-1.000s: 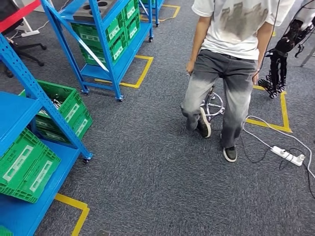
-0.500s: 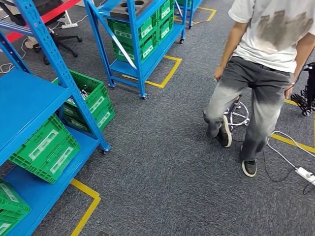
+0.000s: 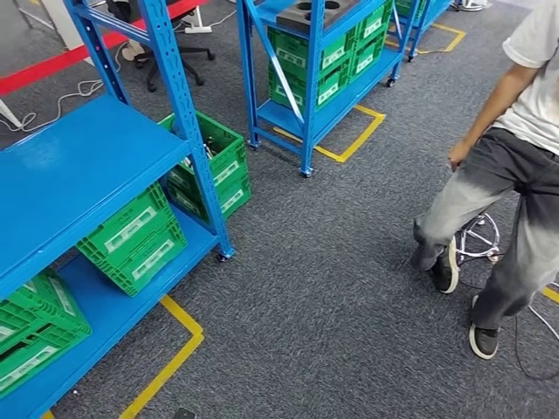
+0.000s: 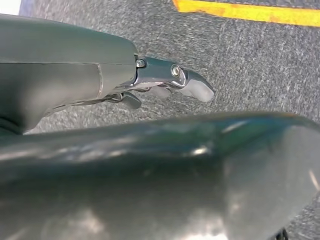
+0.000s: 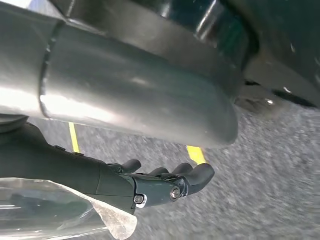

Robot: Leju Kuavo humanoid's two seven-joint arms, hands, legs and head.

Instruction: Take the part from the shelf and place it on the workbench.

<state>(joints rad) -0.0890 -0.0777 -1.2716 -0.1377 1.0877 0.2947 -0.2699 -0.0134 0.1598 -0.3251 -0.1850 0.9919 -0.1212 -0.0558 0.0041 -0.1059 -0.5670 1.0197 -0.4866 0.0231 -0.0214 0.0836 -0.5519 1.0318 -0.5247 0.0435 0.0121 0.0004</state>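
A blue shelf rack (image 3: 86, 166) stands close on my left, its middle board bare, with green crates (image 3: 135, 240) on the board below. A second blue rack (image 3: 310, 78) farther back carries a dark grey part with round holes (image 3: 316, 13) on top and more green crates (image 3: 336, 57). My left hand (image 4: 166, 85) hangs over the grey carpet with its fingers stretched out and nothing in it. My right hand (image 5: 162, 182) also hangs above the carpet, fingers loosely extended, with a clear plastic piece against its underside.
A person (image 3: 514, 175) in grey jeans stands at the right, by a chrome stool base (image 3: 478, 240). Yellow tape (image 3: 175, 353) marks the floor around the racks. A green crate (image 3: 210, 161) sits on the floor behind the near rack. An office chair (image 3: 175, 52) is at the back.
The whole picture has shifted: my view has swung left, so the racks now sit nearer the middle and the person lies at the right edge.
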